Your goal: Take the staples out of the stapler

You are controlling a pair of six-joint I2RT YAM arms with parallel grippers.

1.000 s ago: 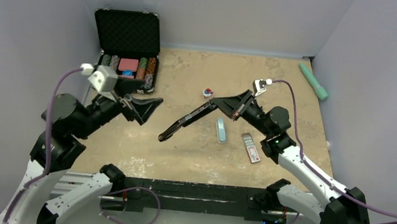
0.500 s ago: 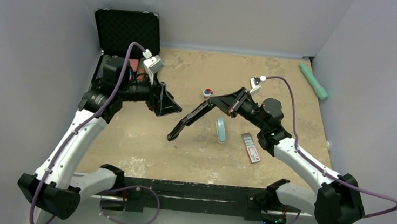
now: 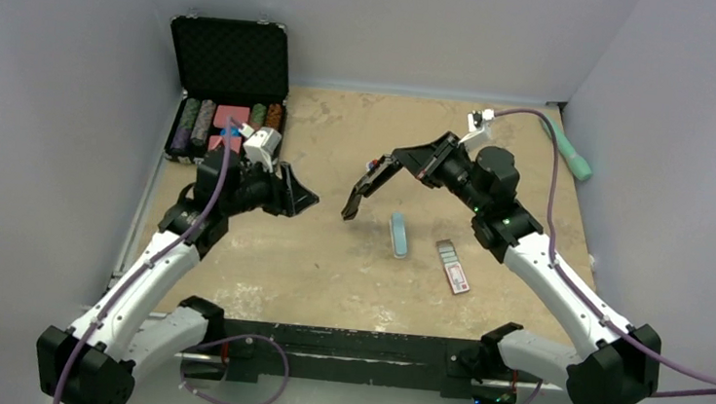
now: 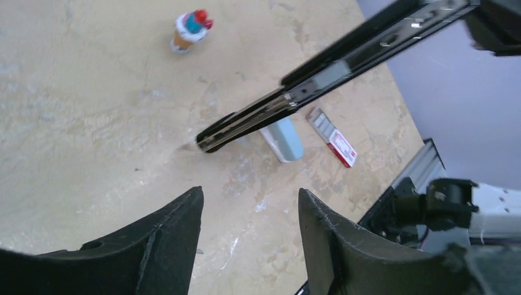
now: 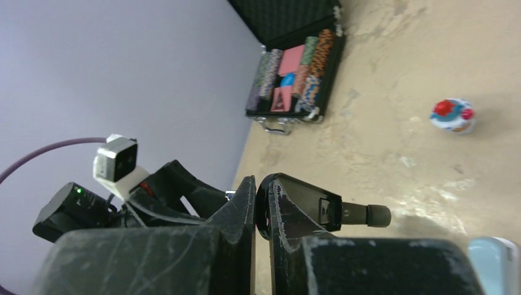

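The slim black stapler (image 3: pixel 367 185) hangs in the air over the middle of the table, its free end pointing down and to the left. My right gripper (image 3: pixel 414 162) is shut on its rear end; in the right wrist view the fingers (image 5: pixel 258 184) pinch the black body (image 5: pixel 332 210). In the left wrist view the stapler (image 4: pixel 319 77) runs slantwise across the top with a silvery metal strip along it. My left gripper (image 3: pixel 301 197) is open and empty, left of the stapler's free end, with its jaws (image 4: pixel 250 192) apart below it. No loose staples show.
A pale blue-grey bar (image 3: pixel 398 235) and a red-and-white packet (image 3: pixel 453 266) lie under the stapler's right side. A small red-and-blue toy (image 4: pixel 189 27) stands behind. An open black case with chips (image 3: pixel 231 103) is at the back left. A green tool (image 3: pixel 567 147) lies at the back right.
My right gripper has kept the stapler in the air and drawn it back to the right. My left arm has swung in from the left, its open gripper now close to the stapler's free end.
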